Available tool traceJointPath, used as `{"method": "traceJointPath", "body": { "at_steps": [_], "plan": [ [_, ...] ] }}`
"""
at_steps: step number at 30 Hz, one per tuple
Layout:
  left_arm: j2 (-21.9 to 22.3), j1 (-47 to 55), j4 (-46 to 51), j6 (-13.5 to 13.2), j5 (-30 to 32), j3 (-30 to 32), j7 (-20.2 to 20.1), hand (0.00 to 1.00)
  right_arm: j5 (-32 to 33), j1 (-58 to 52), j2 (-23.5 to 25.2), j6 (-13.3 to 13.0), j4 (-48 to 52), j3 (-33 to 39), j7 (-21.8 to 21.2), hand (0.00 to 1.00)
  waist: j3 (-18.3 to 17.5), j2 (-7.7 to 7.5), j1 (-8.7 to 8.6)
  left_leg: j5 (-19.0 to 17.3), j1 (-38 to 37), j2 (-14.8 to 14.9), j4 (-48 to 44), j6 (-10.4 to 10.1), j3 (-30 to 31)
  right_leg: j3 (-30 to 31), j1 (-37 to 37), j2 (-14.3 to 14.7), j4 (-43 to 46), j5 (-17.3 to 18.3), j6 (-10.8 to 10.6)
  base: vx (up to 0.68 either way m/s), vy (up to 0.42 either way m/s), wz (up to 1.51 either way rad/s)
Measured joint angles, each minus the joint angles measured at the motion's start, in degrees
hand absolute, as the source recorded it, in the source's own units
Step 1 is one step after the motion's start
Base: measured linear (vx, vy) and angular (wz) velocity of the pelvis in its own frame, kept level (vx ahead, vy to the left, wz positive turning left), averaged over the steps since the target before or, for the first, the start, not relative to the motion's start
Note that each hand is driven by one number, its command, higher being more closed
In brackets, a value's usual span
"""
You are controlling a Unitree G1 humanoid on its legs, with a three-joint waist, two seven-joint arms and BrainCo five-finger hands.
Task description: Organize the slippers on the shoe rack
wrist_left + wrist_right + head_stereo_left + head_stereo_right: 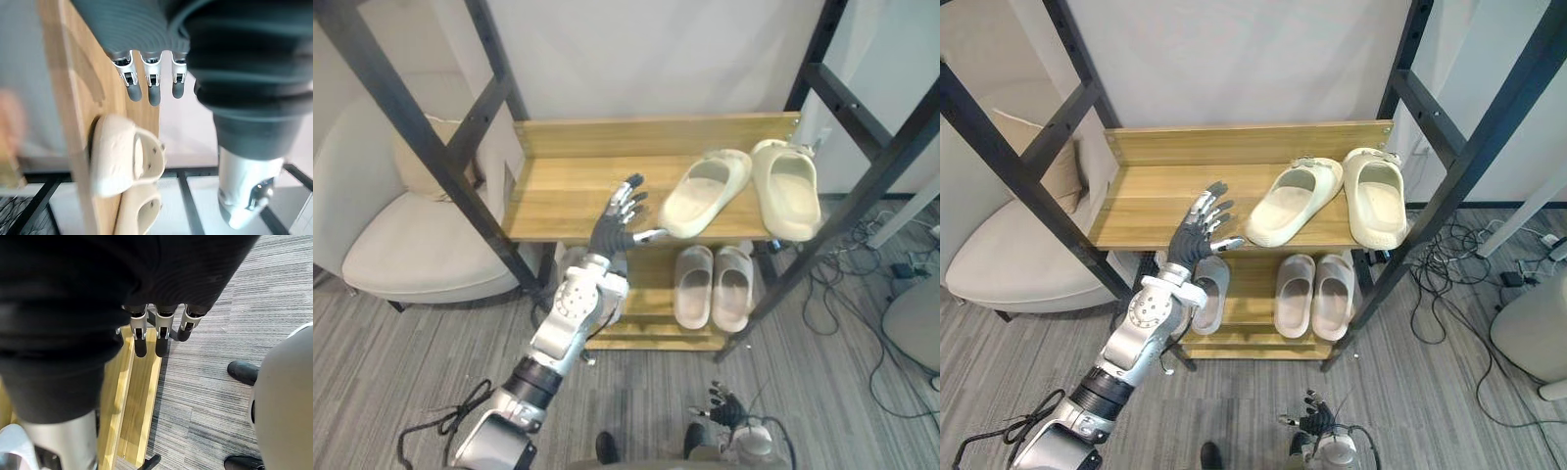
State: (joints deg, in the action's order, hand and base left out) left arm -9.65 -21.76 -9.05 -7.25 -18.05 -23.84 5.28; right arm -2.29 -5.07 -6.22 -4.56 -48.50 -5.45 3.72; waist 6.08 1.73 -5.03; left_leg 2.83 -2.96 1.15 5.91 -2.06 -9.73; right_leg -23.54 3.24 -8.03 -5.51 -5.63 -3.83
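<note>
Cream slippers (788,191) on top shelf (563,186), left robot hand (615,223) outstretched alongside

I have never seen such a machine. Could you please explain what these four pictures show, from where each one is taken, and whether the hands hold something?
This is a humanoid robot with two arms that end in finger hands. The two wide pictures come from a stereo camera on its head, looking down at a wooden shoe rack. The two close pictures come from cameras on its wrists, looking along the fingers. On the top shelf lie two cream slippers: an angled slipper and, beside it, a straight slipper. On the lower shelf lie pinkish slippers. The left hand is open above the top shelf, with its thumb close to the angled slipper's heel, and it holds nothing. The right hand hangs low near the floor, open and empty. A white armchair stands left of the rack.
</note>
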Motion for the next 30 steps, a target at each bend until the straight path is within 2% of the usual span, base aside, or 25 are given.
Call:
{"method": "traceJointPath", "body": {
  "at_steps": [7,17,21,24,27,30],
  "plan": [
    [1.6,0.0,-2.3,0.7,0.0,-1.3,-0.2,0.0,0.1,-0.1,0.7,0.1,0.0,0.0,0.2,0.0,-0.2,-0.86,-0.12,-0.2,0.0,0.0,0.0,-0.3,-0.4,0.2,-0.1,0.0,0.0,0.3,-0.1,0.0,0.0,0.0],
    [3.5,-1.9,-4.2,0.5,0.0,-5.6,-0.4,0.0,0.2,0.0,1.1,0.1,0.0,0.5,0.8,0.0,-0.2,-0.99,-0.4,-0.6,-0.2,0.2,0.0,-0.7,-1.1,1.0,-0.3,0.1,0.0,0.6,-0.5,0.0,0.001,-0.01],
    [4.5,-4.2,-6.2,0.7,0.0,-7.1,-0.4,0.0,0.2,-1.0,0.9,0.1,0.2,0.9,0.9,0.0,-0.1,-1.15,-1.04,-0.9,-0.4,0.2,0.0,-0.8,-2.2,2.1,-0.6,0.2,0.0,0.6,-0.4,0.0,0.009,-0.12],
    [4.7,-6.9,-8.3,0.7,0.0,-7.0,-0.1,0.0,1.3,-2.5,0.1,-1.2,1.9,3.2,-0.3,0.0,0.0,-1.39,-1.4,-1.1,-0.6,0.3,0.0,-0.7,-3.9,3.4,-1.4,0.2,0.0,0.1,0.0,0.01,0.012,-0.33],
    [5.0,-8.7,-10.2,0.9,0.1,-6.8,0.2,0.0,1.3,-3.3,-1.1,-1.9,2.2,3.6,-0.8,0.0,0.1,-1.73,-2.92,-1.2,-1.1,0.3,0.0,-0.5,-4.2,3.7,-1.1,0.2,0.0,0.1,-0.1,0.01,0.005,-0.08],
    [4.9,-9.2,-10.2,0.9,0.1,-6.8,0.3,0.0,1.3,-5.1,-1.7,-1.9,2.1,4.8,-1.1,0.0,0.1,-1.8,-3.05,-1.4,-1.2,0.3,0.0,-0.6,-4.5,3.8,-1.1,0.2,0.0,0.2,-0.1,0.0,0.0,0.0]
  ]
}}
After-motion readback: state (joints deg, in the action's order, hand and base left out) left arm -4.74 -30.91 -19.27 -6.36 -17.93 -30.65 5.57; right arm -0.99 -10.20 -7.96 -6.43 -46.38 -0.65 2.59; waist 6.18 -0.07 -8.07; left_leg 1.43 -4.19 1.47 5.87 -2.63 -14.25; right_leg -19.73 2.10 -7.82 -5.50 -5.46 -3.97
